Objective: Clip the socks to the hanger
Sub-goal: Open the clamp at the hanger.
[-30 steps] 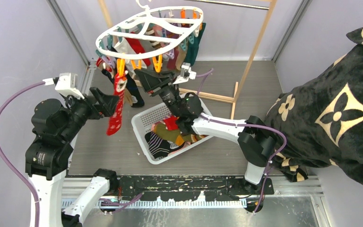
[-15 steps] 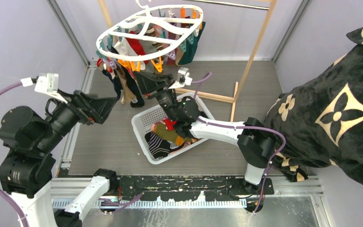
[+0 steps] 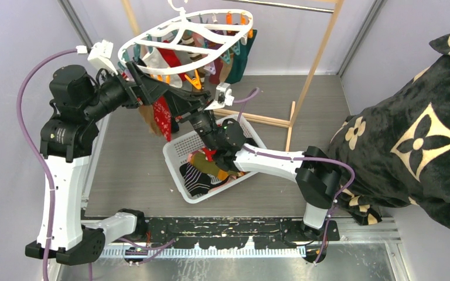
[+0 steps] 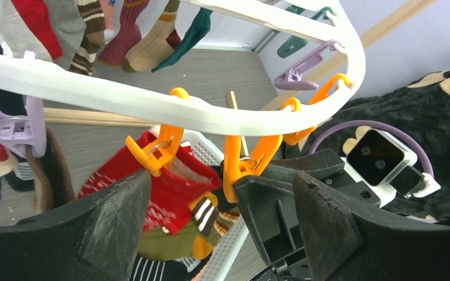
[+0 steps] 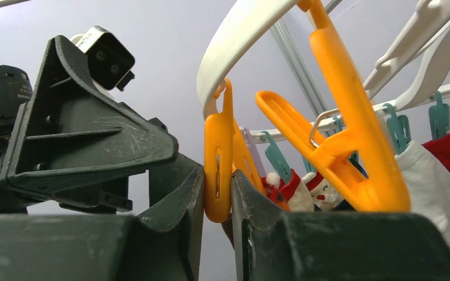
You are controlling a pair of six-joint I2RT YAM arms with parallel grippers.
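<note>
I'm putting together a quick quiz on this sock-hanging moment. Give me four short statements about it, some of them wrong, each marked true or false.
1. The right gripper grips an orange peg on the hanger. True.
2. The left gripper is shut on a sock. False: its fingers stand wide apart and hold nothing.
3. The white basket has socks in it. True.
4. The red patterned sock lies on the floor. False: it hangs from a second orange peg on the hanger.
</note>
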